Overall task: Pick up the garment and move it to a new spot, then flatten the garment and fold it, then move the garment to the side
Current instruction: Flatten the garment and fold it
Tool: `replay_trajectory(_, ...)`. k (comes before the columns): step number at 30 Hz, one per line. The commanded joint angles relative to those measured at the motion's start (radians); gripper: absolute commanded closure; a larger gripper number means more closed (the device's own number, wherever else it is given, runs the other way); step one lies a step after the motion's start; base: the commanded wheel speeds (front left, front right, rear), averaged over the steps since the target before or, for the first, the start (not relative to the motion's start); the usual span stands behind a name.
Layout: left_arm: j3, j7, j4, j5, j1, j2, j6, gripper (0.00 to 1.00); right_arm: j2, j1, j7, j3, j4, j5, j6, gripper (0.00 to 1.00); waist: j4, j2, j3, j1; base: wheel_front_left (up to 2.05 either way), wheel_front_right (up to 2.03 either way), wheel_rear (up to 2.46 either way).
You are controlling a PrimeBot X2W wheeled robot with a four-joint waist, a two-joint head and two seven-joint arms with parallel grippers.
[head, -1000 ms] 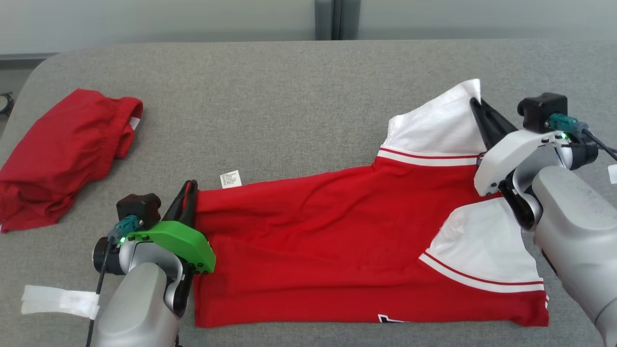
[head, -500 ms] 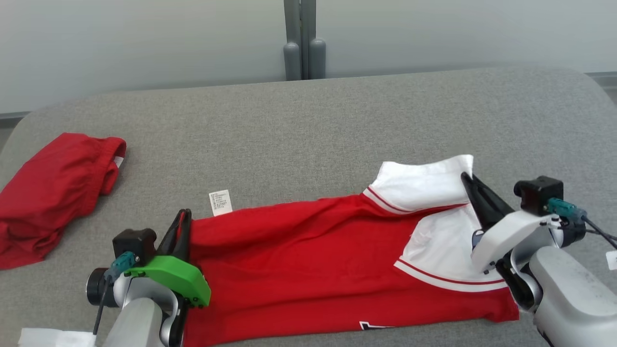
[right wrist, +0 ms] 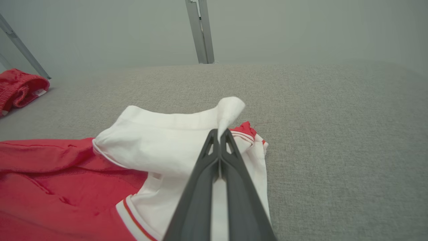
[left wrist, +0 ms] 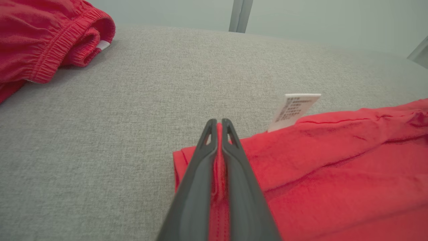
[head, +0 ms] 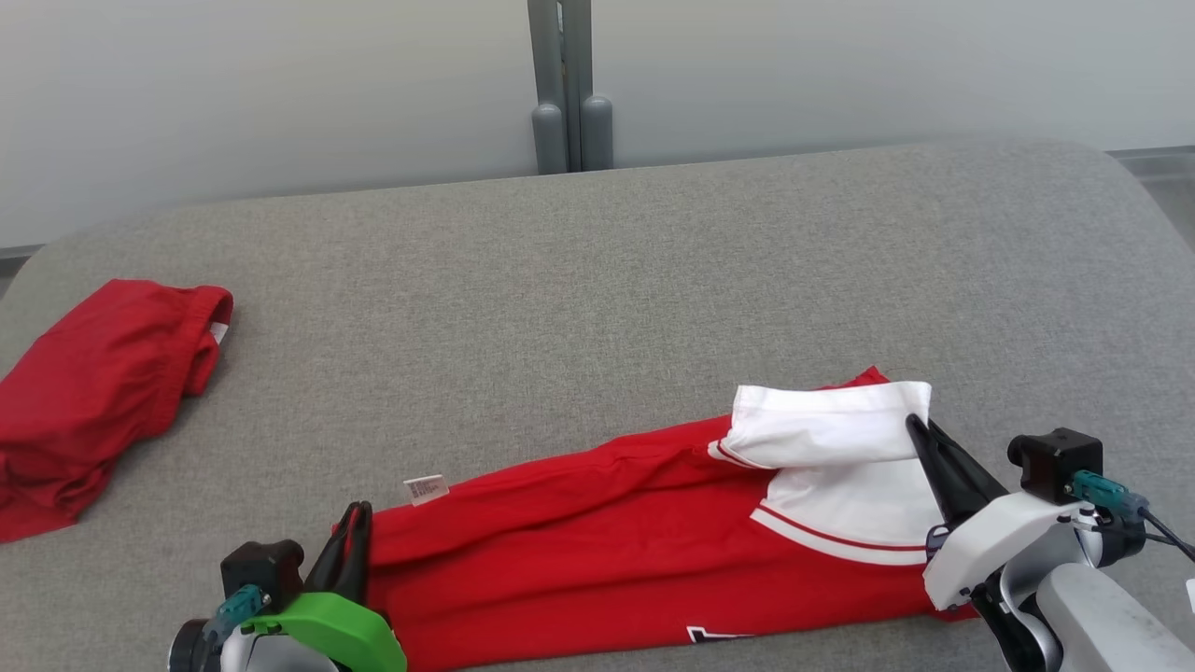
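The garment [head: 597,551] is a red shirt with white sleeves, stretched across the near edge of the grey table and folded lengthwise. My left gripper [head: 353,515] is shut on its red hem corner [left wrist: 219,174], beside a white care label [left wrist: 293,108]. My right gripper [head: 917,431] is shut on the white sleeve [right wrist: 167,144], which is lifted and folded back over the shirt's top end. The red fabric [right wrist: 50,187] lies flat to the left in the right wrist view.
A second red garment [head: 93,392] lies bunched at the table's left edge, also visible as red cloth [left wrist: 40,36] in the left wrist view. Bare grey table [head: 607,299] stretches behind the shirt. A grey post [head: 560,84] stands past the far edge.
Both grippers have drawn their held edges toward the near side, doubling the shirt into a narrower strip. The head camera has tilted up, showing more wall and far table.
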Motion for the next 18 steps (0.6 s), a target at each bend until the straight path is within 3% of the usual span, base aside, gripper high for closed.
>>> replay_trajectory(1,0.014,0.000,-0.007,0.008,0.020,-0.002,-0.002,0.84,0.004,0.023,-0.003,-0.010,-0.010,-0.011,-0.001,1.00,-0.001,0.0000,0.000,0.0001,0.00,0.00,0.00)
replay_trajectory(4,0.033,0.000,-0.008,0.015,0.038,-0.012,-0.002,0.75,0.009,0.042,-0.003,-0.028,-0.031,-0.028,-0.001,1.00,-0.004,0.0000,-0.001,0.0001,0.00,0.00,0.00)
replay_trajectory(5,0.042,0.000,-0.004,0.016,0.044,-0.015,-0.001,0.56,0.012,0.049,-0.003,-0.031,-0.037,-0.032,-0.001,1.00,-0.004,0.0000,-0.001,0.0001,0.00,0.00,0.00)
replay_trajectory(6,0.048,0.000,0.004,0.014,0.051,-0.019,-0.001,0.52,0.014,0.058,-0.003,-0.033,-0.040,-0.039,-0.001,1.00,-0.006,0.0000,-0.002,0.0001,0.00,0.00,0.00)
replay_trajectory(7,0.053,0.001,0.011,0.016,0.055,-0.023,-0.001,0.01,0.014,0.065,-0.003,-0.031,-0.044,-0.045,-0.001,1.00,-0.007,0.0000,-0.003,0.0001,0.00,0.00,0.00)
replay_trajectory(13,0.127,0.001,0.012,0.070,0.073,-0.043,0.006,0.00,0.012,0.109,-0.003,-0.031,-0.033,-0.067,-0.001,0.98,-0.001,0.0000,-0.007,0.0001,0.00,0.00,0.00)
replay_trajectory(14,0.138,0.000,0.007,0.082,0.080,-0.046,0.009,0.00,0.014,0.115,-0.003,-0.030,-0.029,-0.062,-0.001,0.63,0.000,0.0000,-0.008,0.0001,0.00,0.00,0.00)
replay_trajectory(15,0.148,0.000,0.005,0.091,0.085,-0.050,0.012,0.00,0.012,0.120,-0.003,-0.031,-0.028,-0.058,-0.001,0.22,0.001,0.0000,-0.009,0.0001,0.00,0.00,0.00)
replay_trajectory(16,0.158,0.000,0.000,0.098,0.086,-0.054,0.013,0.00,0.011,0.126,-0.003,-0.034,-0.032,-0.055,-0.001,0.00,0.003,0.0000,-0.010,0.0001,0.00,0.00,0.00)
replay_trajectory(18,0.171,0.000,-0.004,0.114,0.095,-0.060,0.014,0.00,0.009,0.148,-0.003,-0.046,-0.043,-0.046,-0.001,0.00,0.004,0.0000,-0.013,0.0001,0.00,0.00,0.00)
